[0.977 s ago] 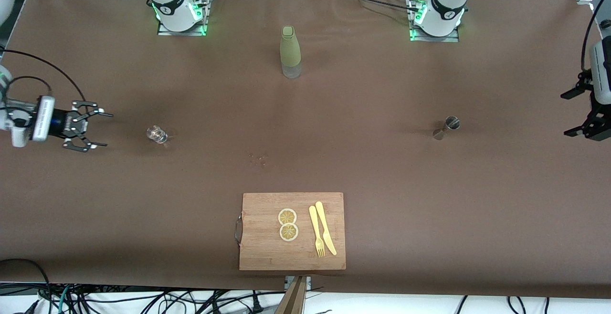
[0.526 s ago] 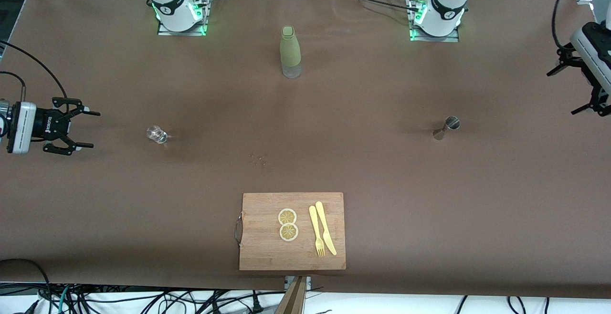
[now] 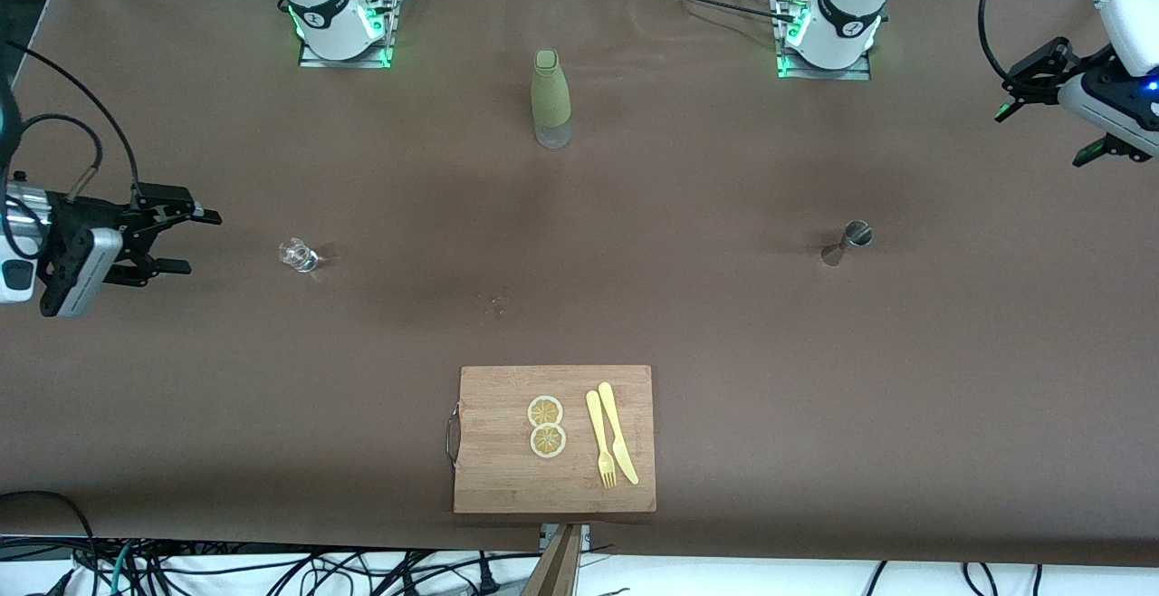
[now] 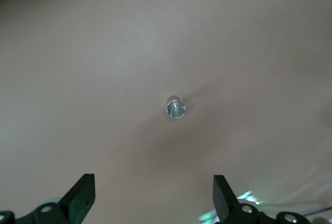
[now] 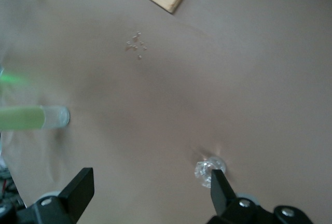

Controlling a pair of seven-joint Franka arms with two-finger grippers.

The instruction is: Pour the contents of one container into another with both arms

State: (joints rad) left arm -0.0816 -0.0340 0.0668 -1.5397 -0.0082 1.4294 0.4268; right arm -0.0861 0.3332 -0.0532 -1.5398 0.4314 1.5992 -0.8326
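Observation:
The small silvery jigger (image 3: pixel 847 241) stands upright on the brown table toward the left arm's end; the left wrist view looks down into it (image 4: pixel 176 107). My left gripper (image 3: pixel 1043 136) hangs open and empty in the air near that end's edge, well apart from the jigger (image 4: pixel 152 197). The tiny clear glass cup (image 3: pixel 297 254) stands toward the right arm's end. My right gripper (image 3: pixel 188 241) is open and empty high in the air, well short of the cup. In the right wrist view the cup (image 5: pixel 207 169) shows just past one fingertip (image 5: pixel 220 193).
A tall olive-green bottle (image 3: pixel 550 98) stands between the two bases. A wooden cutting board (image 3: pixel 507 478) with two lemon slices (image 3: pixel 546 426), a yellow fork and a knife (image 3: pixel 618 433) lies near the front edge. Small crumbs (image 3: pixel 493 302) dot the middle.
The right gripper drew back toward the table's end, turned, then came back toward the cup. The left gripper rose and swung toward the bases' side. Jigger and cup stayed put.

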